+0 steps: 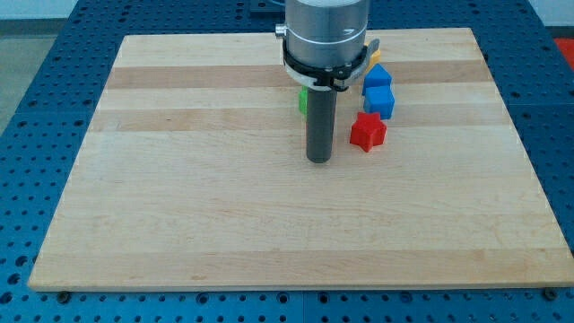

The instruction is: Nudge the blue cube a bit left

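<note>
The blue cube sits on the wooden board right of centre near the view's top. A second blue block lies just above it, touching or nearly so. A red star-shaped block lies just below the blue cube. My tip rests on the board left of and below the red block, and lower left of the blue cube, touching neither. A green block shows partly behind the rod, on its left.
A yellow block peeks out beside the arm's body near the board's top edge. The board lies on a blue perforated table.
</note>
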`<action>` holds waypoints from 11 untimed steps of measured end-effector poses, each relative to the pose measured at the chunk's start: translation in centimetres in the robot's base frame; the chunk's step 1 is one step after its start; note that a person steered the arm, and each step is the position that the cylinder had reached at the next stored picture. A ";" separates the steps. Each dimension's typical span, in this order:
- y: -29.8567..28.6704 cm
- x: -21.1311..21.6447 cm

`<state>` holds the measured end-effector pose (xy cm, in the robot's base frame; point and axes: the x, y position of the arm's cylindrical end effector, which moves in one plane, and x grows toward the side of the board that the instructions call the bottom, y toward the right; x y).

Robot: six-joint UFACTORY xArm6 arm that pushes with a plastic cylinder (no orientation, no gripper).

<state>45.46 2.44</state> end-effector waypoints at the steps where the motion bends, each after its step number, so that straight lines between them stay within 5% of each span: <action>1: 0.0 -0.1; 3: 1.8 6.9; 4: 2.9 7.1; 5: 8.7 10.4; 7: 21.9 11.1; 11: 25.9 10.9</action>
<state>56.35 28.39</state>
